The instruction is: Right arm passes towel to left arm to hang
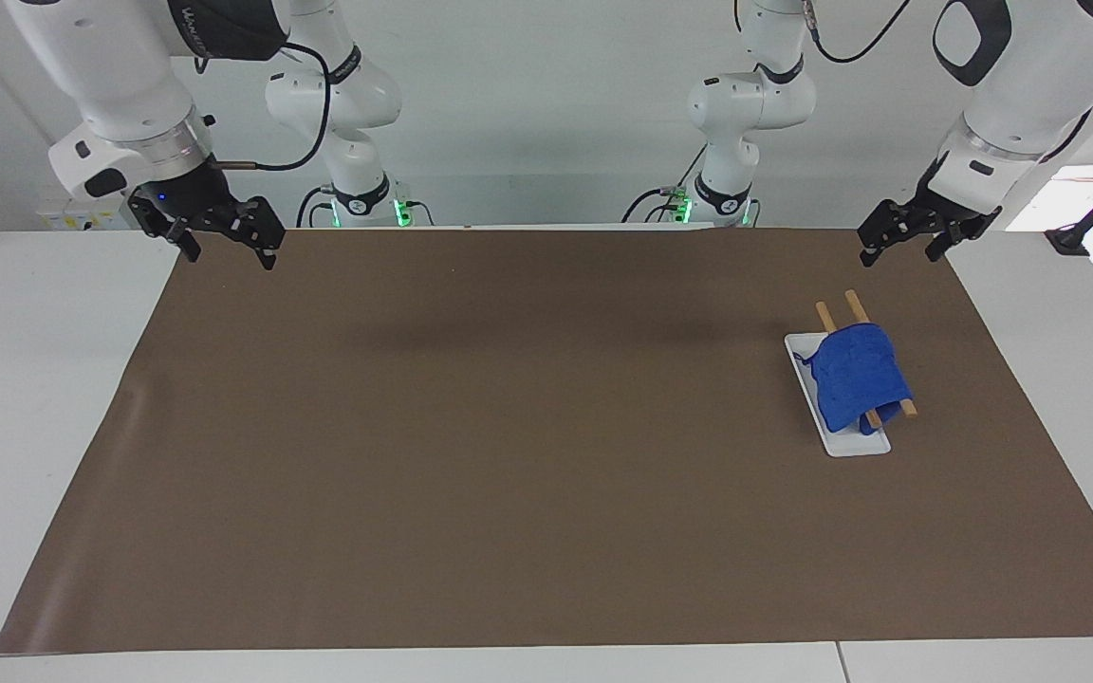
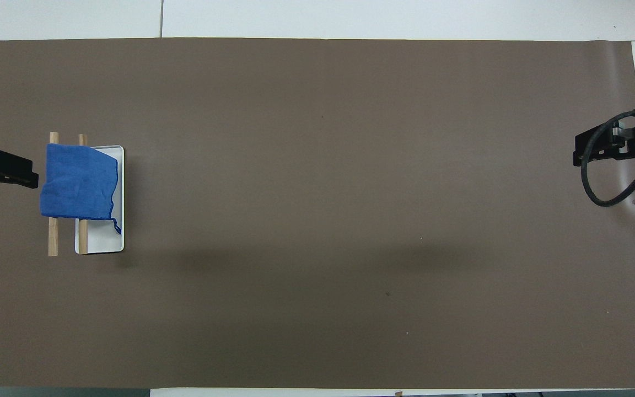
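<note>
Brown mat (image 1: pixel 509 455): towel (image 1: pixel 858 378) draped over rack (image 1: pixel 852 306); left gripper (image 1: pixel 899 243) and right gripper (image 1: pixel 222 239) aloft (both spread, empty).
</note>
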{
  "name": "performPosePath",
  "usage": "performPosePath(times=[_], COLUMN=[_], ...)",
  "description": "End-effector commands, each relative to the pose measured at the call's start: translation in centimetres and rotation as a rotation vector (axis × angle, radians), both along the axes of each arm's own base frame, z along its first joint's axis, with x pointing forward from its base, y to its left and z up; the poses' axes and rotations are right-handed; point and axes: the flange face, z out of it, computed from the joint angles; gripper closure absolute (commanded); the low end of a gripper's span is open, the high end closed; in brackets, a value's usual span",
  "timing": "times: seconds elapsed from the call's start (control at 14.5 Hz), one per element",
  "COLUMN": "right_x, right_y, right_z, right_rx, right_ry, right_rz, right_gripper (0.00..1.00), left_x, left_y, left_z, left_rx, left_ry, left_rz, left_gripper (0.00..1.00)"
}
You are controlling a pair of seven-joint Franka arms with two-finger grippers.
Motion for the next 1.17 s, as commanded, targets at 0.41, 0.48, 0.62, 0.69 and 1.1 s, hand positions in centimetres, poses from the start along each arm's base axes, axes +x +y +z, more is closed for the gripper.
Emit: performPosePath(times=[0.41, 0.48, 0.62, 0.69, 1.1], right_x=[-0.64, -0.64, -0.59, -0.54, -0.83], right_y=[-0.25, -0.25, -0.25, -0.25, -0.45], right_z=[0.23, 0.23, 0.27, 0.26, 0.74], right_rx=[-0.005, -0.005, -0.005, -0.005, -0.006], right_ry=[-0.001, -0.001, -0.005, -0.005, 0.007], right_rz=[0.005, 0.004, 0.004, 0.007, 0.009], right_gripper=[0.0, 0.0, 0.0, 0.0, 0.0], left_x=[-0.38, -0.41, -0.68, -0.74, -0.61], left_y=[-0.45, -0.35, -0.19, -0.04, 0.14], left_z=[1.18, 1.15, 0.93, 0.99, 0.95], left_rx=[-0.019, -0.017, -0.017, -0.019, -0.017], left_ry=[-0.016, -0.013, -0.002, -0.002, -0.011], left_rz=[-0.062, -0.061, -0.057, -0.054, -0.051], left_gripper=[0.0, 0.0, 0.0, 0.0, 0.0])
